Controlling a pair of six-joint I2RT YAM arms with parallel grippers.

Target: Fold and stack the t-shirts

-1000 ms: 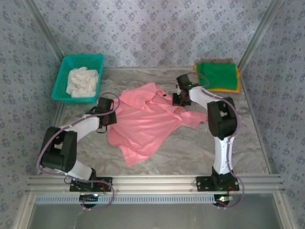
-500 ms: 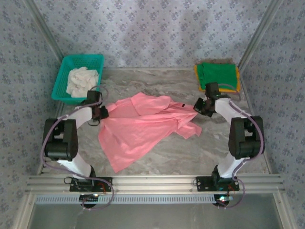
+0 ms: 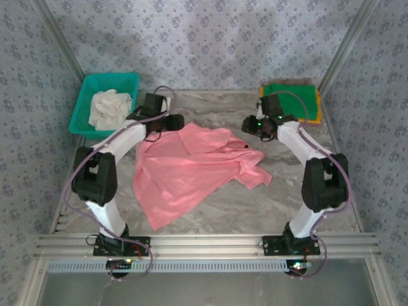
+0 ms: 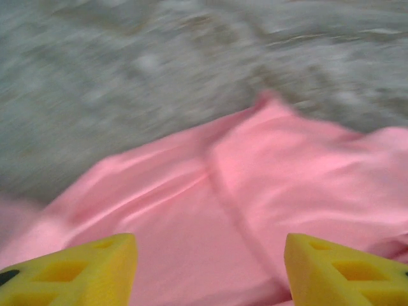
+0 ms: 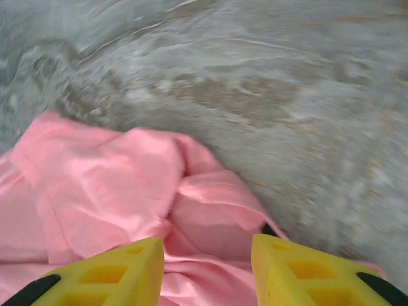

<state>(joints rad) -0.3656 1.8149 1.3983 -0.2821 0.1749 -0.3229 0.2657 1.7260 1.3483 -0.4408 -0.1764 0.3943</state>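
Observation:
The salmon-pink t-shirt (image 3: 191, 169) lies loosely spread and creased in the middle of the marble table. My left gripper (image 3: 176, 121) hovers over its far left edge, and my right gripper (image 3: 248, 125) is just off its far right corner. In the left wrist view the yellow fingers (image 4: 80, 271) stand wide apart above flat pink cloth (image 4: 255, 191), gripping nothing. In the right wrist view the gripper (image 5: 207, 268) is open over a bunched pink fold (image 5: 108, 185). A folded green t-shirt (image 3: 293, 99) rests on an orange-yellow one (image 3: 311, 119) at the far right.
A teal mesh basket (image 3: 86, 95) holding a white cloth (image 3: 109, 108) stands at the far left. Patterned walls and metal posts close in the table on three sides. Bare marble (image 3: 255, 204) shows in front of the pink shirt.
Both grippers were shut and dragging the pink shirt outward; now both have opened, let go and moved toward the far edge. The shirt lies spread further left.

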